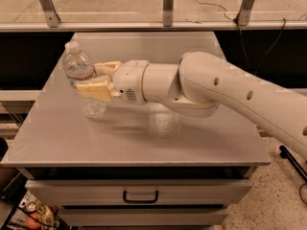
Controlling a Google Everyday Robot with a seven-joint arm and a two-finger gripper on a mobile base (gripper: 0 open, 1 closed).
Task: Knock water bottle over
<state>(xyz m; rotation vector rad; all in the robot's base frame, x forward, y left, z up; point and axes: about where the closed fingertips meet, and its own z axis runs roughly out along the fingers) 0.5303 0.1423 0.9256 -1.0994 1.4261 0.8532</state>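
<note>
- Plastic water bottle (77, 65) is leaning toward the upper left of the frame. Its white cap (72, 46) is tipping out past its base, which is touching the desk (72, 143) at centre left.
- A red-and-white label band is wrapping the bottle's middle, and its clear ribbed lower part is showing below the nearer finger.
- The pincer (88, 77) is reaching in from the right, left of the frame's centre. It is hanging at about the bottle's mid height, above the desk surface.
- Its two pale yellow fingers (98, 88) are standing only a little apart, so the pincer is closed on the bottle rather than gaping.
- The nearer finger is crossing in front of the bottle's middle, and the farther one is lying beside the bottle's shoulder, so the bottle is sitting partly in the gap.
- The fingers are pressing on the plastic.
- The white arm (230, 90) is stretching from the right edge across the centre of the frame, ending in a rounded wrist just right of the fingers.
- The grey desk is filling the middle of the frame, and a drawer front with a dark handle (140, 196) is showing at lower centre.
- Metal railing posts (167, 4) are running along the top edge, and speckled floor (268, 200) is showing at lower right.
</note>
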